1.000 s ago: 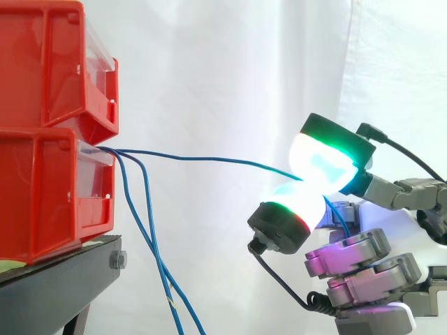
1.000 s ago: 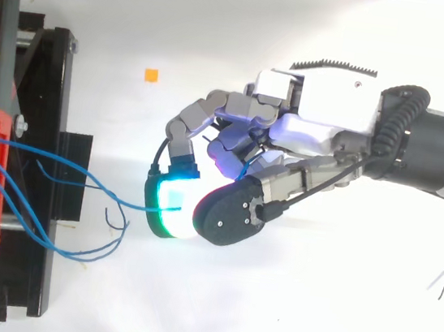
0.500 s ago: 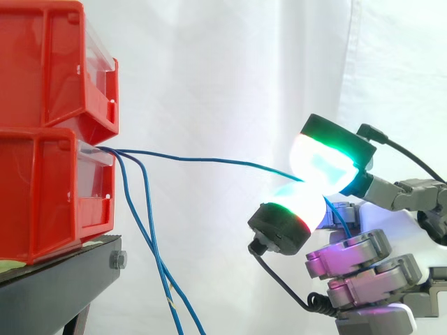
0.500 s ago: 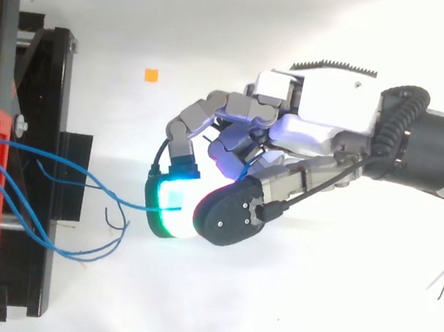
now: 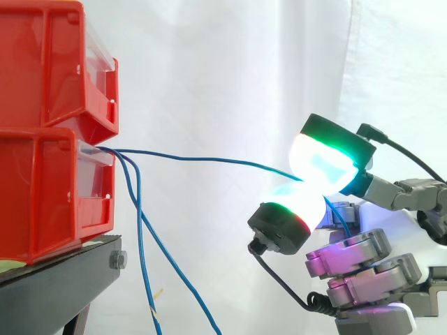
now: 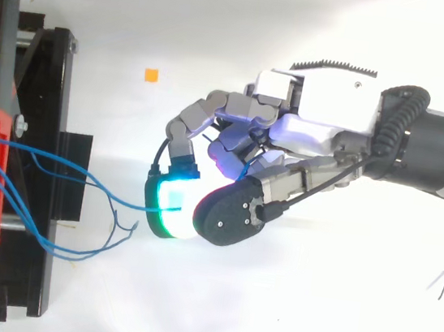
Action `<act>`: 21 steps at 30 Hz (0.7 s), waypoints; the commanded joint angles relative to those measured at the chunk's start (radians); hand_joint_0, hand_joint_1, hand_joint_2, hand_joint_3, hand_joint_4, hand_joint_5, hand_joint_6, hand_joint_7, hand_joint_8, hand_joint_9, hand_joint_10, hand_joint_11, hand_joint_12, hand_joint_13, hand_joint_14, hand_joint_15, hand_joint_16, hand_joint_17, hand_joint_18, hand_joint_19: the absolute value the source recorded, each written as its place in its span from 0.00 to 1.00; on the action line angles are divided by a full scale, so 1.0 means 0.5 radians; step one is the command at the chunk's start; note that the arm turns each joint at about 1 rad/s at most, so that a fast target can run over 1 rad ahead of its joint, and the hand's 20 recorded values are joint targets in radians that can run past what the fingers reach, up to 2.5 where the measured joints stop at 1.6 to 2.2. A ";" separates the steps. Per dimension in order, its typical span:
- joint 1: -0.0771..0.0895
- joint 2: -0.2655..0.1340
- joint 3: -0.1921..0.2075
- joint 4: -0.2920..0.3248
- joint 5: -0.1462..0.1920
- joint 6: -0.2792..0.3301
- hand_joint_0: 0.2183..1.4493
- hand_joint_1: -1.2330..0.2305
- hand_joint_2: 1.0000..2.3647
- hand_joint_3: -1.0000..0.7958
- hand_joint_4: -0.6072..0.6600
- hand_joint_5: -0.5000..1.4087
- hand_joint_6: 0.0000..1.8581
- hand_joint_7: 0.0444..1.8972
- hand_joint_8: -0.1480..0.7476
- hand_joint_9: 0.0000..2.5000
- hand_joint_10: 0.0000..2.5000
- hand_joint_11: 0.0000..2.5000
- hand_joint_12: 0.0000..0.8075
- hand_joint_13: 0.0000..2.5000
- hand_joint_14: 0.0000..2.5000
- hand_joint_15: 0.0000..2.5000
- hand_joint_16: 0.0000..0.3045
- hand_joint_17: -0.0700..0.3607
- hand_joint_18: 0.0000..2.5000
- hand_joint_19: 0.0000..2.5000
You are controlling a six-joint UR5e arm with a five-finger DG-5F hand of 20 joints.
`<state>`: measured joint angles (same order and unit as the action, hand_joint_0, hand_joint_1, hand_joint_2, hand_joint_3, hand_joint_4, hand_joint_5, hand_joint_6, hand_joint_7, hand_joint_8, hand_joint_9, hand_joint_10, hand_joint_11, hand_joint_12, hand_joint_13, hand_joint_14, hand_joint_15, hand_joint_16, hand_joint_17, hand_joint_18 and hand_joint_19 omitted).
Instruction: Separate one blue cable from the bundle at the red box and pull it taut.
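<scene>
Watching the two loose blue cables [image 5: 138, 237] under the lower red plastic box [image 5: 49, 195]: in the last second they have swung apart, one now hanging almost plumb beside the black metal stand [image 5: 63, 279], the other trailing off right, while the hand [image 6: 308, 132] has not shifted. Its glowing fingertip pads [image 5: 323, 162] stay pinched on the single thin blue cable [image 5: 209, 160], which runs from the box mouth rightward to the pinch with a slight sag. I judge separation done and tension not quite there.
</scene>
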<state>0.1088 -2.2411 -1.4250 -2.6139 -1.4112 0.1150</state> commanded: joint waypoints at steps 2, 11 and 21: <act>0.000 0.000 -0.003 0.000 0.000 0.000 0.49 0.30 0.01 0.37 0.31 0.16 0.51 0.61 0.50 0.34 1.00 0.67 0.45 0.41 0.91 0.52 0.14 0.38 0.48 0.48; 0.000 0.000 0.003 0.000 0.000 0.000 0.49 0.30 0.01 0.37 0.31 0.16 0.51 0.62 0.50 0.34 1.00 0.68 0.45 0.42 0.91 0.52 0.14 0.39 0.48 0.48; 0.000 0.000 -0.003 0.000 0.000 0.000 0.49 0.30 0.01 0.37 0.31 0.16 0.51 0.61 0.50 0.34 1.00 0.68 0.45 0.41 0.91 0.52 0.14 0.38 0.48 0.48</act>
<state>0.1089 -2.2411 -1.4257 -2.6139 -1.4113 0.1150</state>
